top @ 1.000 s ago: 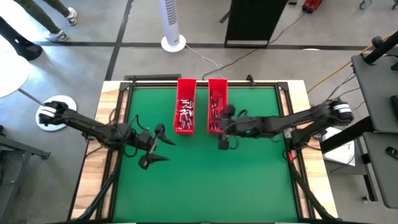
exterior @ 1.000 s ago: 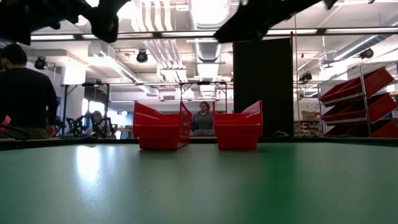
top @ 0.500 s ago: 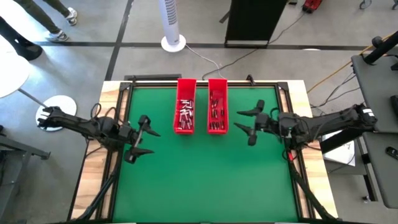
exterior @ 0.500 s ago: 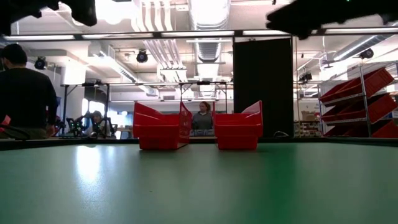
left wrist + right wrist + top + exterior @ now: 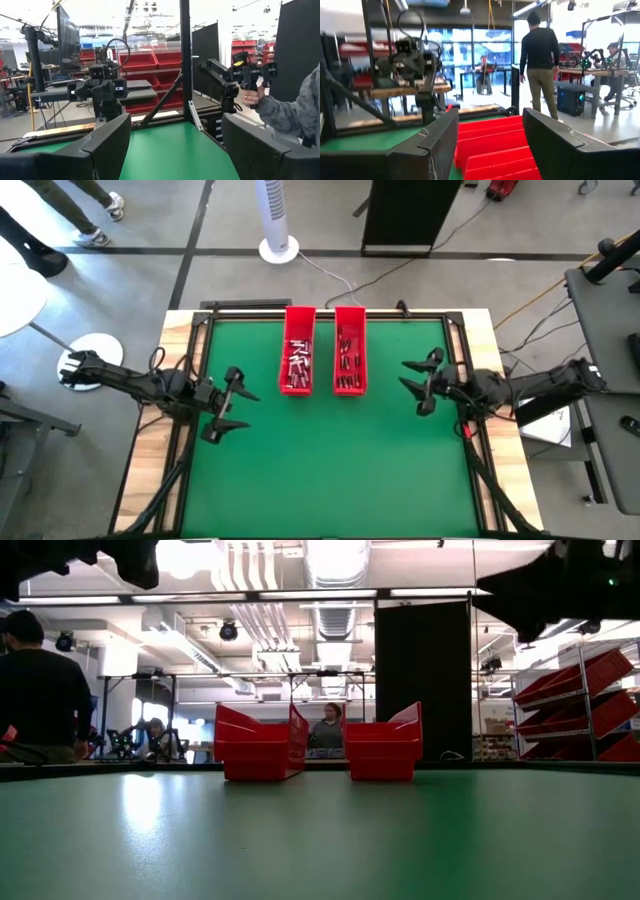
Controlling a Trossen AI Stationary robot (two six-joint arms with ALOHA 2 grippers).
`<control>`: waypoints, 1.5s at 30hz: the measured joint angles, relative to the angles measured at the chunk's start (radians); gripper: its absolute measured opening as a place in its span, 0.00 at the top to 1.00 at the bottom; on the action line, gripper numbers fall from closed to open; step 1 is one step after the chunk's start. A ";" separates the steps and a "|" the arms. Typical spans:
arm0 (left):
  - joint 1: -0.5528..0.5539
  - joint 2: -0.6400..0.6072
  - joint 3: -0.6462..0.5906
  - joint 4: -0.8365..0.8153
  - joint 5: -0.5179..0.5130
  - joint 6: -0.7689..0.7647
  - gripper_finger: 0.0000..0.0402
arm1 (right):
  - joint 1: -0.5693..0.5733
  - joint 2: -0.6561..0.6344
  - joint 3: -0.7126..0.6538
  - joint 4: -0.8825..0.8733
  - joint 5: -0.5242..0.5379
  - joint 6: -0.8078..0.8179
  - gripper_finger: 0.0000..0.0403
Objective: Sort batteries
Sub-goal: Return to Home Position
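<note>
High view shows the small silvery-grey cylindrical batteries (image 5: 298, 362) lying inside two long narrow red plastic trays (image 5: 300, 312), which stand side by side at the far middle of the green-topped bench (image 5: 330, 470). Near the bench's left edge hovers the left end effector (image 5: 243, 408), fingers spread and empty. Near the right edge hovers the right end effector (image 5: 403, 374), likewise spread. Both are well apart from the trays.

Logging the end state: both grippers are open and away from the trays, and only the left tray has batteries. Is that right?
Not quite. The high view shows batteries in both the left tray and the right tray. The rest holds: the left gripper and right gripper are open and away from the trays.
</note>
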 joint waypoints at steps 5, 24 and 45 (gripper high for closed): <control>0.003 0.012 0.000 0.042 0.000 -0.024 0.29 | 0.000 -0.065 -0.068 0.025 0.003 0.012 0.48; 0.148 -0.104 0.045 -0.204 0.001 -0.034 0.29 | 0.000 -0.123 -0.068 -0.043 0.001 -0.011 0.49; 0.129 -0.490 -0.103 -0.359 0.001 -0.053 0.29 | -0.002 -0.188 -0.070 -0.222 0.019 0.043 0.51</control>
